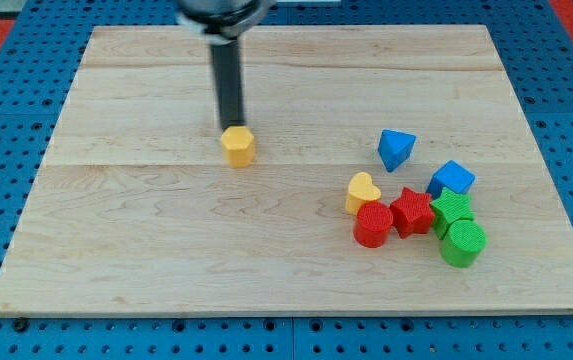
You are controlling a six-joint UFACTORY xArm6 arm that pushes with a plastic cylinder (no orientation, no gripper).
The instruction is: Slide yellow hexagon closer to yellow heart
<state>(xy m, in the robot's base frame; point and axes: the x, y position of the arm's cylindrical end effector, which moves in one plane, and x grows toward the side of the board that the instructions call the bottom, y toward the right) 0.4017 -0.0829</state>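
The yellow hexagon (237,146) lies on the wooden board (166,240) left of centre. My tip (231,126) stands right at its top edge, touching or nearly touching it. The yellow heart (362,191) lies to the right and a little lower, at the left end of a cluster of blocks. A stretch of bare board separates the hexagon from the heart.
Next to the heart are a red cylinder (373,225), a red star (412,212), a green star-like block (453,210) and a green cylinder (463,242). A blue triangular block (396,149) and a blue cube (452,179) lie above them.
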